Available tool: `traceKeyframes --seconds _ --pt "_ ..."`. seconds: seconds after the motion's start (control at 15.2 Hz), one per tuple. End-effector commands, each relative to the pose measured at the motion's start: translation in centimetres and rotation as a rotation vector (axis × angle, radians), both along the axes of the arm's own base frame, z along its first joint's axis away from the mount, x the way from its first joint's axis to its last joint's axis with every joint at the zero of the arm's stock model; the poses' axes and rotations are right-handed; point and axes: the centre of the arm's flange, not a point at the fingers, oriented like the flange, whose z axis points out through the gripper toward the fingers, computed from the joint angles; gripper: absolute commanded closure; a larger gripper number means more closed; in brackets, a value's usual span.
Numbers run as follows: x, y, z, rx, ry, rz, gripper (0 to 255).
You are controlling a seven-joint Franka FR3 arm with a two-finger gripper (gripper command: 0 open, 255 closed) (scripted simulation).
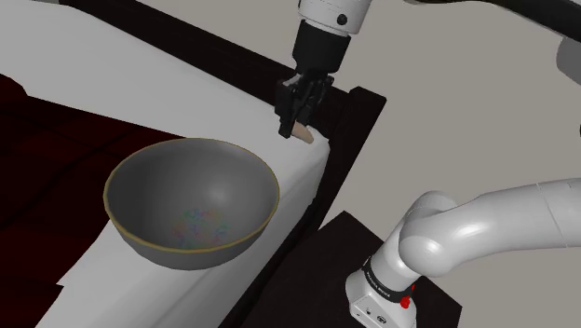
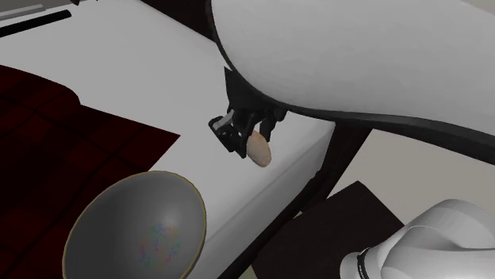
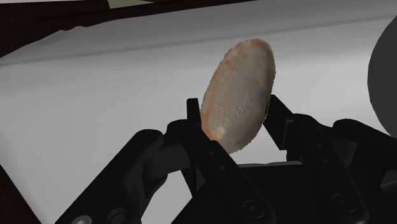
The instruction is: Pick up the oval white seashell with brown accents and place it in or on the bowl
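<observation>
Plainly the grasp is made: the pincer (image 3: pixel 234 113) is closed on the oval seashell (image 3: pixel 240 92), its two black fingers clasping the lower part of the shell's long sides, while the pale, brown-tinged upper part stands out beyond the fingertips. In the shoulder view the pincer (image 1: pixel 300 114) hangs at about 12 o'clock in the picture, with the seashell (image 1: pixel 304 136) poking out beneath it, over the corner of the white surface (image 1: pixel 140 102). Whether the shell's tip is clear of that surface I cannot tell from here. The second exterior view puts the seashell (image 2: pixel 259 150) in the pincer (image 2: pixel 249 143) just above the white surface's edge, which suggests it is lifted a little.

The grey bowl (image 1: pixel 223 191) stands upright on the same white surface, at roughly 8 o'clock from the pincer in the shoulder view and 7 o'clock from it in the second exterior view, where the bowl (image 2: pixel 159 173) is near but apart from the shell. Its hollow looks empty apart from a faint speckled sheen.

So, by my reading, picking up is done or nearly so. What remains is the carry across to the bowl, lowering over its mouth, and letting go.
</observation>
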Motion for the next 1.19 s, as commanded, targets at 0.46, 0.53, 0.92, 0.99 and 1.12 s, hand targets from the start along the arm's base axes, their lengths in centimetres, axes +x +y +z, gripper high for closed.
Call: traceKeyframes --seconds 0.46,0.53,0.92,0.99,1.12 --pt "0.0 -0.1 4.7 0.0 0.0 0.0 255" --pt "0.0 -0.1 5.3 0.0 0.0 0.0 255" --pt "-0.3 1.2 7.5 0.0 0.0 0.0 255" --pt "-0.6 2.5 7.5 0.0 0.0 0.0 255" --pt "-1.1 5.1 7.5 0.0 0.0 0.0 255"
